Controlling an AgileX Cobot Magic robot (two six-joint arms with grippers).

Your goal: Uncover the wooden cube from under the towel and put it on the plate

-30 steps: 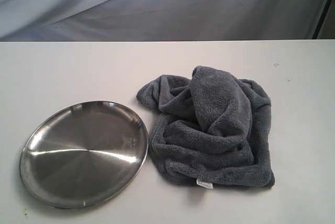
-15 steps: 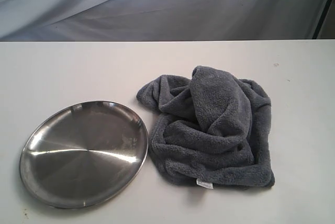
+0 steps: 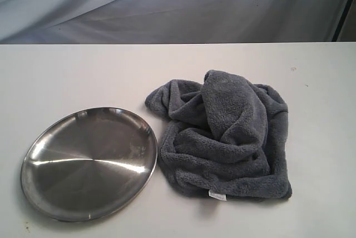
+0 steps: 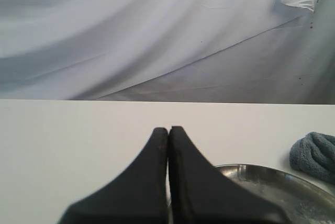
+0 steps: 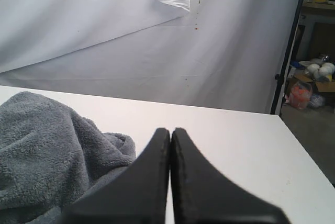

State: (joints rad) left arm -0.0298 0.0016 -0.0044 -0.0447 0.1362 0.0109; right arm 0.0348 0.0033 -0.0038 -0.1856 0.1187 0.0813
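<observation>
The dark grey towel [image 3: 222, 135] lies bunched in a heap right of centre on the white table, its small white tag [image 3: 217, 195] at the near edge. The wooden cube is hidden. Just left of the towel sits the shiny steel plate [image 3: 39, 188], with nothing on it. Neither arm shows in the exterior view. My left gripper [image 4: 168, 130] is shut with nothing in it, and the plate's rim [image 4: 272, 174] and a corner of the towel [image 4: 315, 155] lie beyond it. My right gripper [image 5: 170, 131] is shut on nothing, with the towel [image 5: 47, 145] beside it.
A white backdrop sheet [image 3: 167, 4] hangs behind the table's far edge. A black stand pole [image 5: 290, 46] rises past the table's end, with clutter [image 5: 314, 82] on the floor behind it.
</observation>
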